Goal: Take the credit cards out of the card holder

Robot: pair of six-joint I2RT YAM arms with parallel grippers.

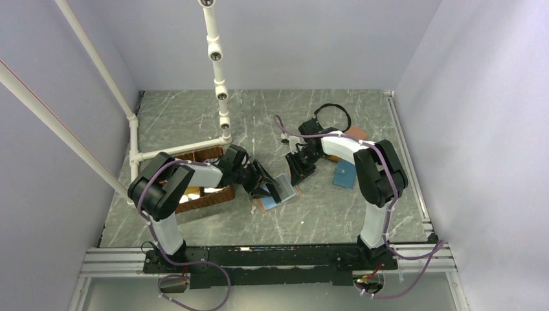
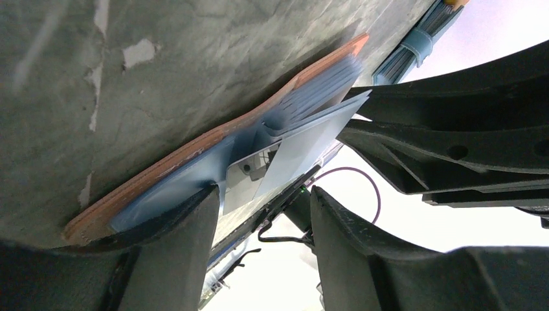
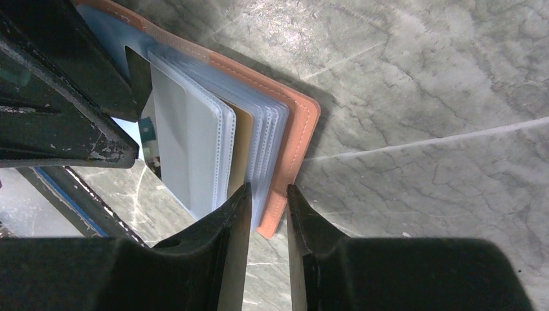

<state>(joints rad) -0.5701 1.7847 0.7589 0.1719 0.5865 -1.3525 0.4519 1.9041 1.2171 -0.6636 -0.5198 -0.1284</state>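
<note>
The card holder (image 1: pixel 277 193) lies open on the marbled table (image 1: pixel 336 214), near the middle, between my two grippers. My right gripper (image 3: pixel 267 194) comes at it from the far right. Its fingers are drawn close together on the edge of the salmon cover, with the clear sleeves pinched in alongside.

My left gripper (image 2: pixel 262 194) reaches in from the left with its fingers spread wide. One fingertip (image 2: pixel 194 220) rests against the light-blue lining, and I grip nothing with it. A grey card (image 2: pixel 311 139) juts out of the pockets at a slant, in the gap ahead of those fingers. My right wrist camera shows a pale grey card in the front sleeve; I cannot tell whether it is the same one.

A teal-blue wallet (image 1: pixel 344 173) lies just right of my right gripper. A wicker basket (image 1: pixel 206 194) sits at the left beside my left arm.
</note>
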